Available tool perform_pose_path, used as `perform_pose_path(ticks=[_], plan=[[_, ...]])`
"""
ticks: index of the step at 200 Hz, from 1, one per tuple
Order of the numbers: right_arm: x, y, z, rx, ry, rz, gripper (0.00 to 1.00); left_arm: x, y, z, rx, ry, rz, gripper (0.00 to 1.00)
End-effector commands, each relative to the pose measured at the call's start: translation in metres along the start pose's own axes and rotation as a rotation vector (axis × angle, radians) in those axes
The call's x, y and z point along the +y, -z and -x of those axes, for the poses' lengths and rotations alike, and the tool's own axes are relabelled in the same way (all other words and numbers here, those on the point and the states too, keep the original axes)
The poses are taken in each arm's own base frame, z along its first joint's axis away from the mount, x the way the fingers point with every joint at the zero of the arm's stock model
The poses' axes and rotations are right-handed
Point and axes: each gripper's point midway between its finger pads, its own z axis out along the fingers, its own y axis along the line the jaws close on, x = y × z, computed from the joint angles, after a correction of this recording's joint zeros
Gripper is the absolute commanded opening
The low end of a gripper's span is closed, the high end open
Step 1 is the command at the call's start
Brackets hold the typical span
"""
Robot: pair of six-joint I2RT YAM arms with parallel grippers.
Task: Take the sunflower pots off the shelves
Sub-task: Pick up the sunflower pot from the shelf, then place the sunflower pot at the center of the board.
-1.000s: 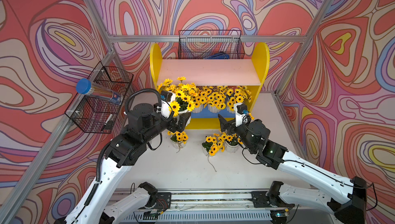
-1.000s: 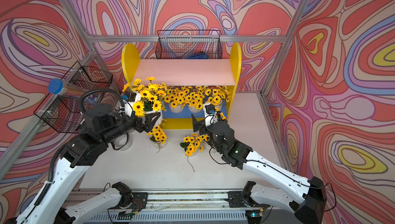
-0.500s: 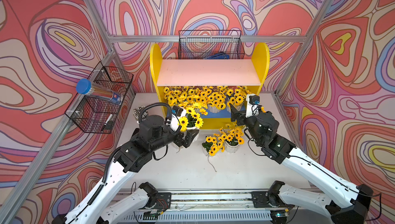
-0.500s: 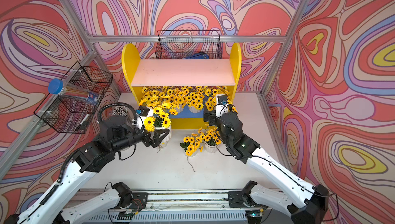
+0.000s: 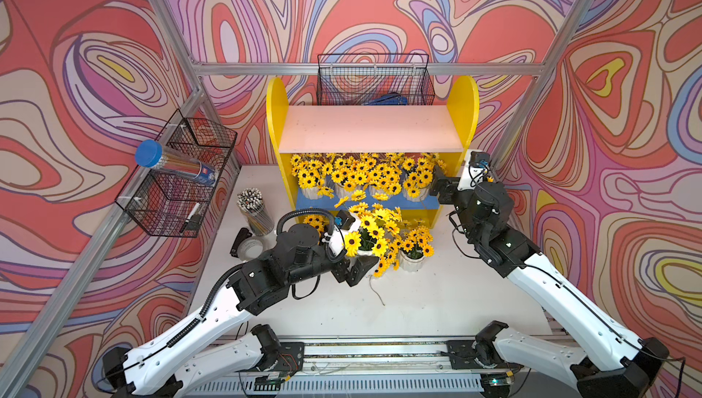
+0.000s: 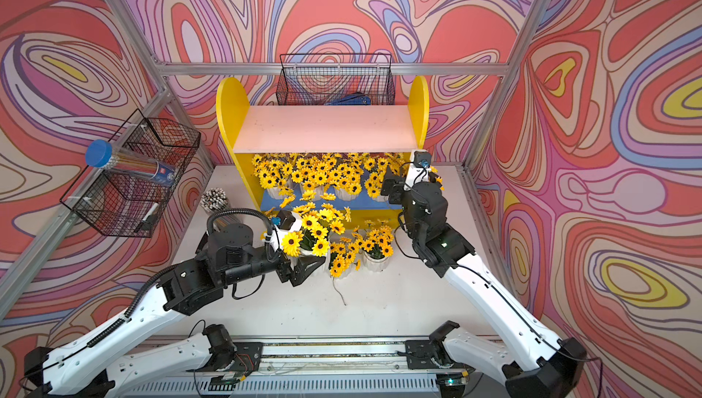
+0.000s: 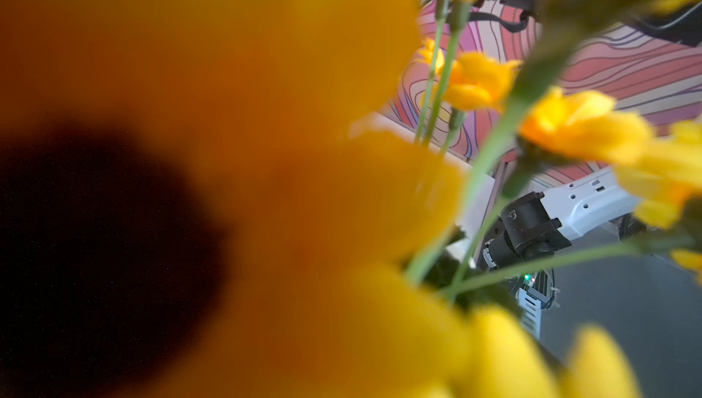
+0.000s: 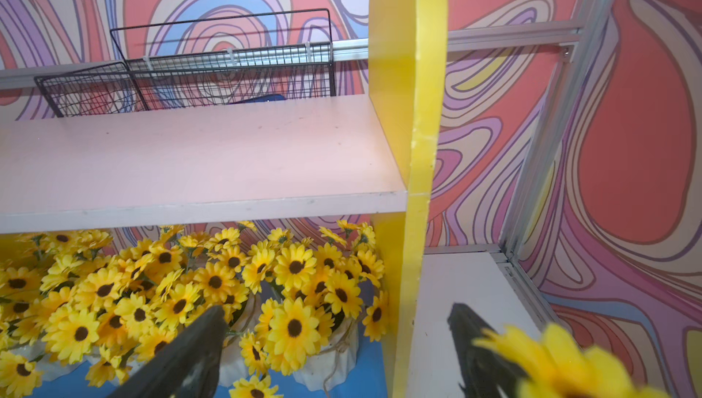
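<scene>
Noted at far left a black wire basket [image 5: 152, 210] hung on the frame, carrying a blue-capped tube [image 5: 171, 162]. Found below it, on the white table [image 5: 437, 308], a clear cup of pencils [image 5: 253, 212] with a white roll [image 5: 249, 248] just beside. Located the left gripper [image 5: 359, 267] high over the table in front of the shelves [image 5: 274, 119], fingers set either side of one sunflower pot [image 5: 365, 252]. Could not confirm contact: hidden under blooms in both top views, and blocked in the left wrist view by a blurred flower head; cannot tell whether clamped or loose. Counted three more sunflower pots [image 5: 412, 261] resting on the table off the shelves, one behind the left wrist, two close together just right of the gripper. Recorded a loose stem [image 5: 376, 293] lying in front of them. Counted four further sunflower pots [image 5: 380, 181] in a row on the blue lower board [image 5: 404, 203], under the pink upper board [image 5: 372, 130]. Noted a second wire basket [image 5: 374, 84] behind the shelves. Located the right gripper [image 5: 440, 189] at the right end of the lower board, near the yellow side panel, jaws spread wide with nothing between them.
</scene>
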Motion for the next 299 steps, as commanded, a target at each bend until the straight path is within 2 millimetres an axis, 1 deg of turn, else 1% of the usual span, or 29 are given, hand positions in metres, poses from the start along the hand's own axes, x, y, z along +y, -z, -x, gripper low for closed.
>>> perform_pose_path(ticks=[1, 25, 39, 56, 76, 103, 128, 154, 175, 188, 208, 239, 266, 299], plan=[[-0.008, -0.003, 0.004, 0.0, -0.021, -0.034, 0.95, -0.016, -0.007, 0.03, -0.136, -0.006, -0.046, 0.0], [-0.014, -0.004, 0.01, -0.009, -0.023, -0.049, 0.95, -0.029, -0.028, 0.017, -0.11, -0.014, -0.08, 0.0], [-0.02, -0.003, 0.014, -0.017, -0.028, -0.067, 0.95, -0.032, -0.039, 0.009, -0.088, -0.033, -0.074, 0.0], [-0.027, -0.002, 0.019, -0.026, -0.035, -0.083, 0.95, -0.038, -0.049, 0.005, -0.092, -0.023, -0.103, 0.0], [-0.032, -0.002, 0.022, -0.025, -0.043, -0.086, 0.95, -0.044, -0.063, -0.006, -0.081, -0.011, -0.125, 0.0], [-0.032, -0.002, 0.02, -0.009, -0.053, -0.076, 0.94, -0.054, -0.086, -0.029, -0.049, 0.008, -0.171, 0.0], [-0.032, 0.0, 0.022, -0.009, -0.059, -0.068, 0.94, -0.062, -0.103, -0.043, -0.042, 0.003, -0.195, 0.0], [-0.029, 0.0, 0.021, 0.005, -0.057, -0.056, 0.94, -0.07, -0.118, -0.051, -0.042, -0.016, -0.229, 0.0], [-0.028, 0.0, 0.018, 0.013, -0.054, -0.047, 0.94, -0.076, -0.132, -0.065, -0.028, -0.019, -0.249, 0.0], [-0.028, 0.0, 0.016, 0.02, -0.052, -0.046, 0.94, -0.078, -0.143, -0.075, -0.014, -0.016, -0.257, 0.0], [-0.026, -0.001, 0.015, 0.029, -0.049, -0.04, 0.94, -0.075, -0.157, -0.091, 0.012, -0.027, -0.242, 0.0], [-0.028, 0.001, 0.015, 0.032, -0.041, -0.045, 0.94, -0.073, -0.172, -0.106, 0.016, -0.03, -0.241, 0.0], [-0.026, 0.002, 0.016, 0.035, -0.039, -0.032, 0.94, -0.077, -0.187, -0.116, 0.033, -0.031, -0.265, 0.0], [-0.023, 0.001, 0.013, 0.043, -0.033, -0.016, 0.94, -0.072, -0.202, -0.131, 0.04, -0.041, -0.243, 0.0]])
